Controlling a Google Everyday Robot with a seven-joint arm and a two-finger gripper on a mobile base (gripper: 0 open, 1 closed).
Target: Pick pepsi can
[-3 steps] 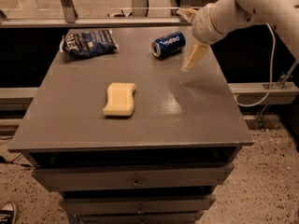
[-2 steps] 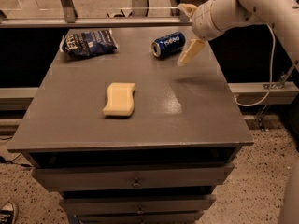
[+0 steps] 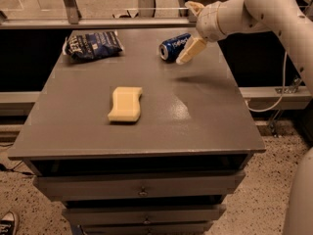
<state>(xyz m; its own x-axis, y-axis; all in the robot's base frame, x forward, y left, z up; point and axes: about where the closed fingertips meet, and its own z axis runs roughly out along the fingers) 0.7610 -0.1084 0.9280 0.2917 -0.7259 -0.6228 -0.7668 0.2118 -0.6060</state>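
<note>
gripper (image 3: 186,32) sits over the far right part of the table (image 3: 210,121), at the end of the white arm (image 3: 274,6) that comes in from the upper right. jaws wide: one beige finger (image 3: 191,50) slants down and to the left toward the table top, the other finger (image 3: 194,6) shows as a short tip above the wrist, well apart from the first. nothing held between them

pepsi can (image 3: 171,46) lies on its side just left of the lower finger, silver rim facing left and toward the camera, white lettering along its blue side. the finger's lower edge overlaps the can's right end in this view; contact or a gap, cannot tell. can rests on the table, not lifted

a faint shadow lies on the grey surface below the gripper

further left of the gripper, at about the same depth, a dark blue chip bag (image 3: 93,45) with white print lies flat near the far left corner, well apart from the can

nearer the camera and to the left of the gripper, a yellow sponge (image 3: 125,104) lies flat near the middle of the table, apart from can and bag

below the table top, a stack of grey drawers (image 3: 142,186) with small knobs

right of the gripper and lower, a cable (image 3: 281,82) hangs down past the table's edge

far lower left, the toe of a shoe (image 3: 7,223) on the speckled floor
</note>
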